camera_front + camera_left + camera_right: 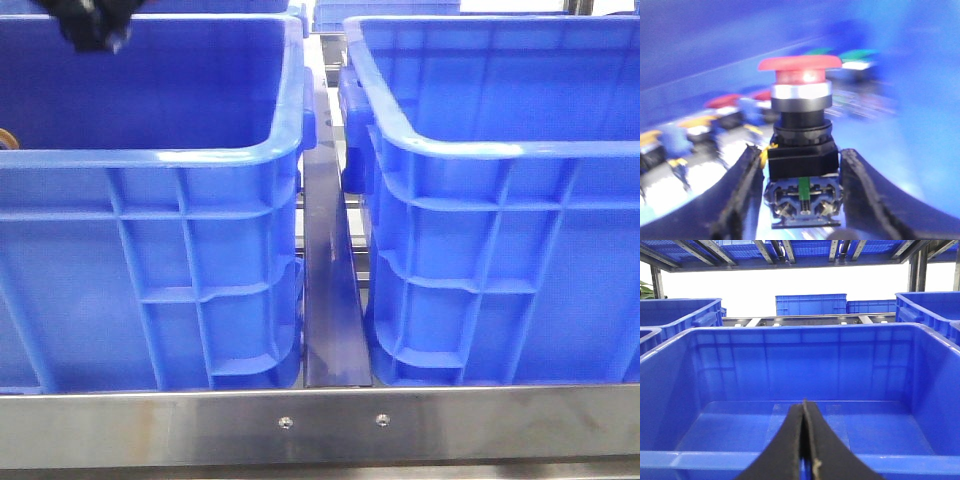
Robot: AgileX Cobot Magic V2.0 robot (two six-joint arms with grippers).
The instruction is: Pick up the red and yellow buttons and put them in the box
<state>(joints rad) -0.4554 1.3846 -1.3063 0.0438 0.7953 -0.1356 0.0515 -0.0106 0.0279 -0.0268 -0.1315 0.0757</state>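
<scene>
Red button (801,150) clamped by left gripper (801,192) (black body pinched between fingers); right gripper (804,440) fingers pressed together over box (790,460).

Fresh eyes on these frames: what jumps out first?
The red button, close in the left wrist view, sits between the left pincer fingers, with more red, yellow and green buttons blurred behind it. In the front view two big blue crates fill the frame, the left crate and the right crate, split by a steel rail. The right pincer is shut and empty above a crate's rim.
</scene>
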